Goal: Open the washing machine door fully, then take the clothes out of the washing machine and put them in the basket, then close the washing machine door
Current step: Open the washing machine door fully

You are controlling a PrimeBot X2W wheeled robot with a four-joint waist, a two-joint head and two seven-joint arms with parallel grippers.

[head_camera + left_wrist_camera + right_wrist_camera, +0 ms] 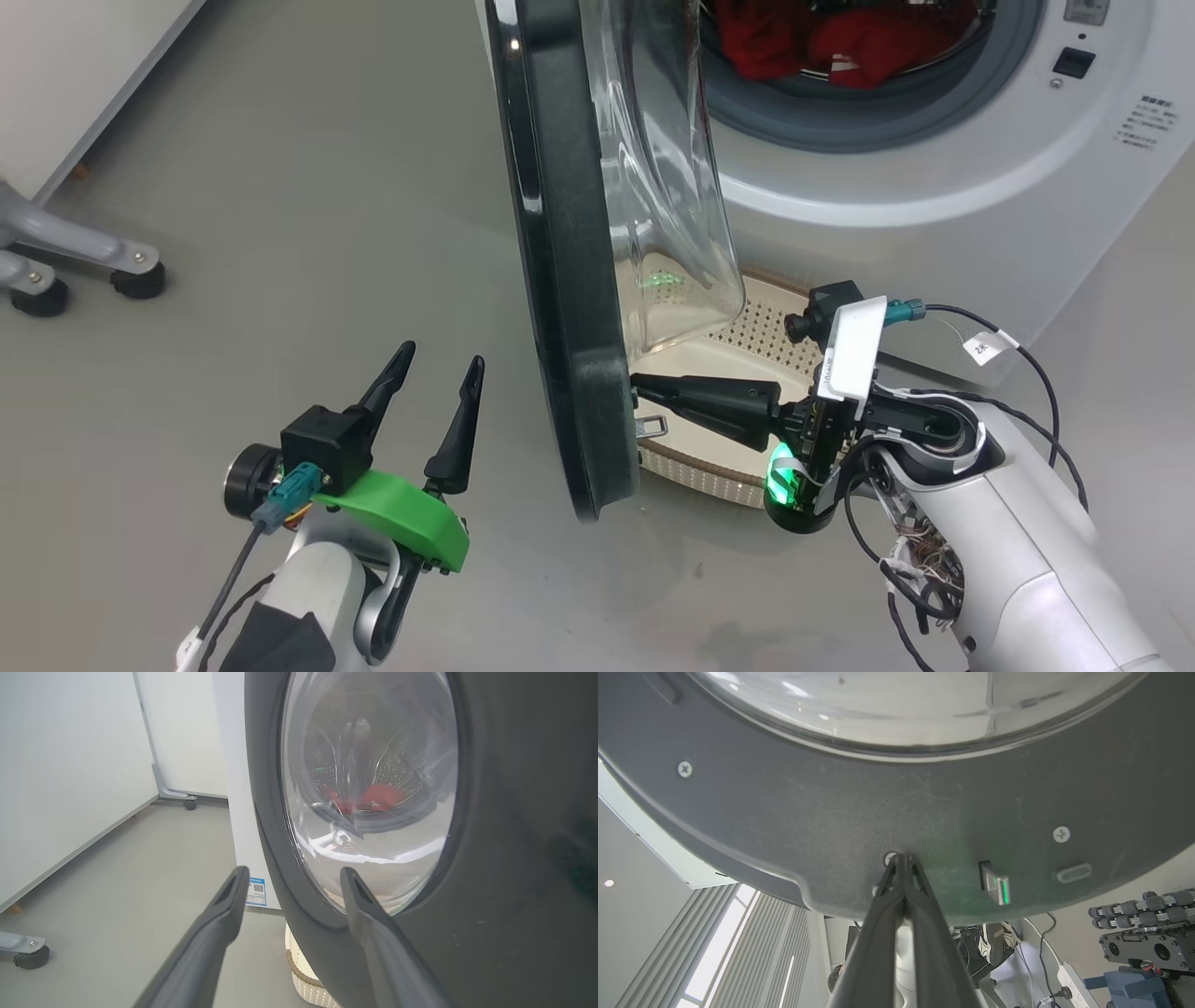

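The washing machine door [560,233] stands swung out from the washing machine [934,187], and I see it edge-on, with its clear bowl window toward the drum. Red clothes [840,42] lie in the drum mouth and also show through the window as clothes [373,798]. The cream basket [756,341] sits on the floor below the door, partly hidden by it. My right gripper [637,381] is shut, its tips pressed against the inner face of the door [831,812] by the latch. My left gripper [443,353] is open, apart from the door's outer face.
Grey wheeled legs [93,252] and a white panel stand at the far left across bare grey floor. A blue label [256,891] marks the machine's side. Loose cables [1027,364] hang off my right wrist. A power strip [1073,980] and equipment lie behind the door.
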